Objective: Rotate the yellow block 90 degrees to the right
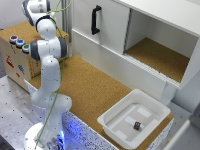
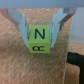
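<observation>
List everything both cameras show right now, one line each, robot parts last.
yellow block: one, yellow with dark letters, held between the jaws, wrist view only
white bin: one, white, near corner of the cork table at the exterior view's right
small dark object: one, dark, inside the bin
cork table: one, brown
cabinet: one, white, black handle, open compartment with cork floor
wooden box: one, brown, coloured buttons on top, exterior view's left
arm: one, white
gripper: one, jaws either side of the block
</observation>
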You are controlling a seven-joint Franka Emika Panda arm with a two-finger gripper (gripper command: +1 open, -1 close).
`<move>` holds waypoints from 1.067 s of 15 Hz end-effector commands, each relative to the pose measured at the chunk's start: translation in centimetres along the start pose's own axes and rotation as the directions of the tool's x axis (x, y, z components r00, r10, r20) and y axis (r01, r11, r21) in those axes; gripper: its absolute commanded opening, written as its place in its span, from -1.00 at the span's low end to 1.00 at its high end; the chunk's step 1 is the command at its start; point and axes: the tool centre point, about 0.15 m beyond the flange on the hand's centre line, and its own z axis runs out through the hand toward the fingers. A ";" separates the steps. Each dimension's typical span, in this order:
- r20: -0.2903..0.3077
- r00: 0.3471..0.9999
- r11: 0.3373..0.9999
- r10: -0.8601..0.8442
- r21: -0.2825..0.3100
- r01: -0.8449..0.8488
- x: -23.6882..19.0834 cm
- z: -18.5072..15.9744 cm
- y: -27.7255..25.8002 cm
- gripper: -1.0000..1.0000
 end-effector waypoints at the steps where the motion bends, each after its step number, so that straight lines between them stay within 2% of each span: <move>1: -0.040 0.953 0.953 0.300 -0.027 -0.301 1.3 0.6 1.1 -1.00; 3: -0.042 0.929 0.930 0.368 0.004 -0.368 0.8 0.6 0.5 -1.00; 5: -0.068 0.911 0.910 0.406 -0.059 -0.410 -0.1 -0.1 -0.2 -1.00; 6: -0.057 0.891 0.891 0.451 -0.027 -0.453 -0.9 0.1 -0.1 -1.00; 7: -0.055 0.883 0.883 0.467 -0.027 -0.469 -1.1 0.2 0.0 -1.00; 14: -0.055 0.883 0.883 0.467 -0.027 -0.469 -1.1 0.2 0.0 -1.00; 15: -0.004 0.896 0.896 0.444 -0.004 -0.444 -0.4 0.0 -0.1 1.00; 16: -0.001 0.910 0.910 0.416 0.004 -0.416 -0.5 -0.2 -0.3 1.00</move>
